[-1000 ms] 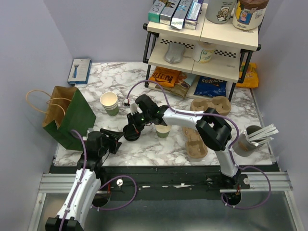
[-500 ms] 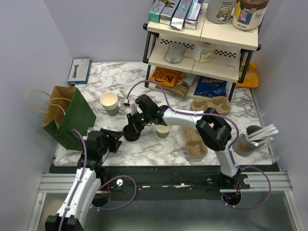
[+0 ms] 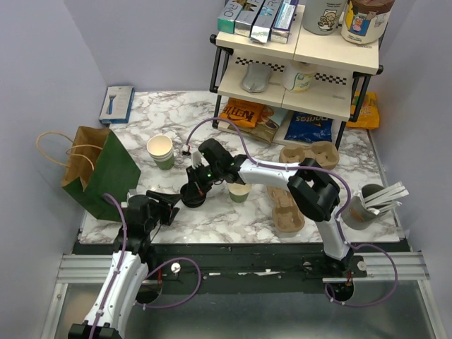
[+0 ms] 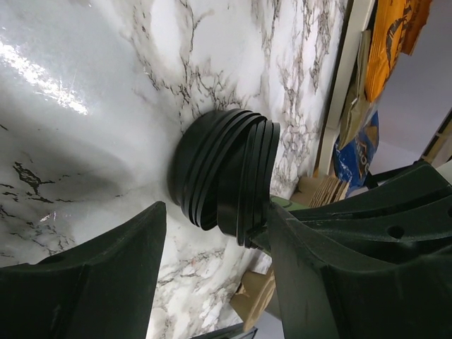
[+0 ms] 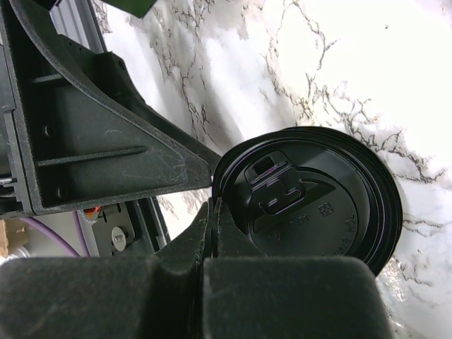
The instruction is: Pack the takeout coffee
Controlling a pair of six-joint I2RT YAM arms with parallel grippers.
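A stack of black plastic lids lies on the marble table, also in the left wrist view. My right gripper is shut on the rim of the top lid, its fingertips pinched together at the lid's edge. The top lid is tilted up from the stack. My left gripper is open, its fingers at the left edge of the stack without touching. A small dark-green cup stands open just right of the lids. Another green cup with a cream rim stands further back left.
A green paper bag lies at the left. Brown pulp carriers sit right of the cup. A grey cup with white sticks is at the right edge. A shelf rack with snacks stands behind, and a blue box lies back left.
Almost nothing. My left gripper has closed slightly. My right gripper stays pinched on the lid.
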